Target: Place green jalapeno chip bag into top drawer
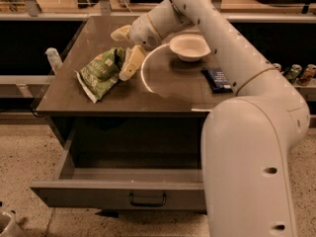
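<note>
Gripper (126,48) just right of chip bag (100,73) on table (168,93), bowl (189,47) and packet (216,79) farther right, top drawer (118,196) below.

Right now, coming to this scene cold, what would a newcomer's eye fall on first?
The big white robot arm fills the right side and reaches over the tabletop. Its gripper hangs open beside the right edge of the crumpled green jalapeno chip bag, which lies on the table's left half. Below, the grey top drawer stands pulled wide open.
</note>
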You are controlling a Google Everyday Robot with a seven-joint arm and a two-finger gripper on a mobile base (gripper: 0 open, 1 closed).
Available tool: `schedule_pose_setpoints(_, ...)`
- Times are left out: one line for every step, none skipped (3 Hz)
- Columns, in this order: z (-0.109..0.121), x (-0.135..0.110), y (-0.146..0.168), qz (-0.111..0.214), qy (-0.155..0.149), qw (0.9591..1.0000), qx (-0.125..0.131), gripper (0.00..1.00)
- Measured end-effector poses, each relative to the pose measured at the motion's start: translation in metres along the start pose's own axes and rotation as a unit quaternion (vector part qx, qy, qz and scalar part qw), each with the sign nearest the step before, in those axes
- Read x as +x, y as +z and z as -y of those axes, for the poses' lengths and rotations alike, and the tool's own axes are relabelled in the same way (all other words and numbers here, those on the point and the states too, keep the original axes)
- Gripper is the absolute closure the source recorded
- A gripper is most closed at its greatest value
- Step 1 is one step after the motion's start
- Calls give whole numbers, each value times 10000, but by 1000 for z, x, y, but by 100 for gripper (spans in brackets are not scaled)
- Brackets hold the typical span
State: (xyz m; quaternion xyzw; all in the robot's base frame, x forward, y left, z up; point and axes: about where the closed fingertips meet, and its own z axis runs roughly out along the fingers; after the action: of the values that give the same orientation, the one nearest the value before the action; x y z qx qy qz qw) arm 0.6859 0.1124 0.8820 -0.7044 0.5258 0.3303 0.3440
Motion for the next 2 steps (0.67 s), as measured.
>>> schedule_pose_setpoints(8, 9, 13, 213, 54, 9997, -46, 10)
schedule_pose_setpoints(9, 9, 14, 217, 59, 9997, -49, 29)
